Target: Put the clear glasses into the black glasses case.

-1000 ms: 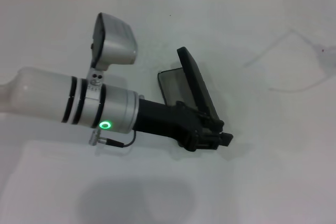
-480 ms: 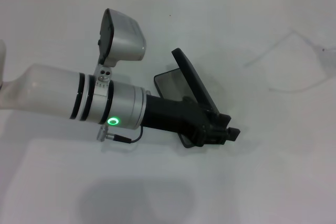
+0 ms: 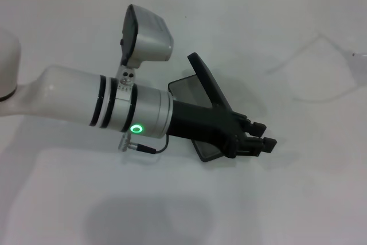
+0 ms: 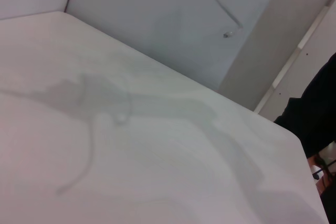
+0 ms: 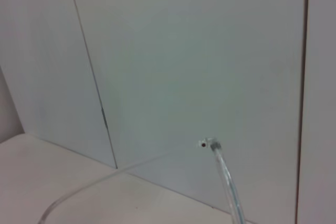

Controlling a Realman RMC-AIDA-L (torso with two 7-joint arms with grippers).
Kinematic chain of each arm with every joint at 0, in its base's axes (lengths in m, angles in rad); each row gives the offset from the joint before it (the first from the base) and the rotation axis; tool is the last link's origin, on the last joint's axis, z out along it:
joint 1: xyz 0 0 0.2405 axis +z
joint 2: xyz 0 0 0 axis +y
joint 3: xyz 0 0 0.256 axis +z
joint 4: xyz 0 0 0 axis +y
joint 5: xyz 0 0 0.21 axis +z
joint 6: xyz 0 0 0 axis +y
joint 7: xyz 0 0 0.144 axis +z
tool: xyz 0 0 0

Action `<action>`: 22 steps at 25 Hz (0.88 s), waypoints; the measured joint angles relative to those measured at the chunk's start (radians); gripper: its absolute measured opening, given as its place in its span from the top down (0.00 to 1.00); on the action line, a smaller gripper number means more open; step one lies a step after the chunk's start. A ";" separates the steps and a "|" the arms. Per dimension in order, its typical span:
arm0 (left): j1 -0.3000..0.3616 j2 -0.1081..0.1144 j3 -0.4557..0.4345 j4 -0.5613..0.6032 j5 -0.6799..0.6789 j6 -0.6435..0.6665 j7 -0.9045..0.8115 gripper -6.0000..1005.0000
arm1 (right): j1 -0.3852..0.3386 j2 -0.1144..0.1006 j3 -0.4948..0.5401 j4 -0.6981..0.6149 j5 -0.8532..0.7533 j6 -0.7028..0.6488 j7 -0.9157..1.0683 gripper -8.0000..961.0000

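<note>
I see my left gripper [image 3: 265,142], which is partly open and holds nothing, has moved rightward past the open black glasses case [image 3: 200,98] toward the clear glasses [image 3: 321,70] lying well apart, so the pickup is not yet done

The left claw [image 3: 265,143] and raised lid block the black glasses case [image 3: 202,97]; surrounding table [image 3: 275,210] lies open.
</note>
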 joint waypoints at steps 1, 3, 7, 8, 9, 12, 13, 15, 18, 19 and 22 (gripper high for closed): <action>0.000 0.000 0.000 0.000 0.000 0.000 0.000 0.62 | -0.003 0.000 0.000 0.000 0.005 0.000 0.000 0.94; -0.001 0.001 0.007 0.000 -0.006 -0.005 0.000 0.62 | -0.010 0.001 0.000 0.000 0.015 -0.003 -0.003 0.94; 0.009 0.008 0.000 0.004 -0.006 -0.008 -0.005 0.62 | -0.017 0.001 0.022 0.000 0.027 -0.024 -0.007 0.94; 0.009 0.010 -0.002 0.004 -0.005 -0.008 -0.007 0.62 | -0.018 0.002 0.034 0.000 0.030 -0.031 -0.008 0.94; 0.009 0.012 -0.007 0.004 -0.001 -0.006 -0.008 0.62 | -0.018 0.002 0.048 0.000 0.033 -0.039 -0.009 0.94; 0.011 0.016 -0.023 0.010 0.004 0.008 -0.008 0.62 | -0.021 0.000 0.081 0.000 0.035 -0.058 -0.011 0.94; 0.011 0.019 -0.026 0.015 0.005 0.015 -0.009 0.62 | -0.022 -0.001 0.088 0.000 0.036 -0.063 -0.012 0.94; 0.017 0.028 -0.029 0.035 0.011 0.030 -0.018 0.62 | -0.023 -0.003 0.098 0.000 0.036 -0.070 -0.012 0.94; 0.057 0.046 -0.059 0.117 0.043 0.065 -0.054 0.62 | -0.022 -0.003 0.101 0.000 0.037 -0.073 -0.012 0.94; 0.071 0.047 -0.076 0.139 0.058 0.077 -0.064 0.62 | -0.020 -0.003 0.100 0.000 0.037 -0.073 -0.012 0.94; 0.114 0.046 -0.159 0.212 0.132 0.112 -0.098 0.62 | -0.017 -0.003 0.100 0.000 0.037 -0.071 -0.012 0.94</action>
